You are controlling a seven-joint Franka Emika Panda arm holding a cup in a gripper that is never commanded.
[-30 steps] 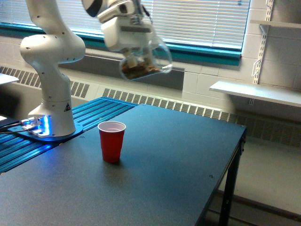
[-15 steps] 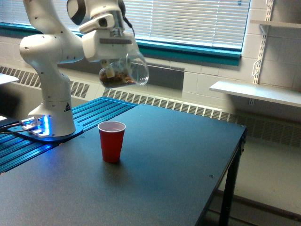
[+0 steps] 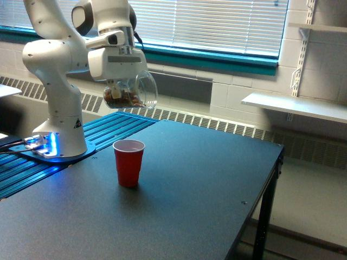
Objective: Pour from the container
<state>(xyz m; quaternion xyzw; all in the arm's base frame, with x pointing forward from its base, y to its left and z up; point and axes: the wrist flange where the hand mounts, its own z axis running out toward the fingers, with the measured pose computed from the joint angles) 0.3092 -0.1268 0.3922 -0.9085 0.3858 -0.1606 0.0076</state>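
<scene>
Above the dark table (image 3: 206, 179), toward the exterior view's left, the container (image 3: 132, 92) is held aloft by the gripper (image 3: 122, 81); the fingers are clenched on the glass, which hangs just under the white hand; the glass is tipped, its wide rim turned toward the exterior view's right; brown nut-like pieces are seen lying low inside its wall; none are seen falling or at the rim. A red cup (image 3: 129, 162) stands upright on the table, below the container and well apart from it; its white inside appears empty, though the bottom cannot be fully seen. Progress is judged early: the container is lifted and brought roughly over the red cup, partly tilted; the pour itself is not yet done. What is left, by this reading: further tilting until the pieces pass the rim; fine alignment over the cup's mouth.
</scene>
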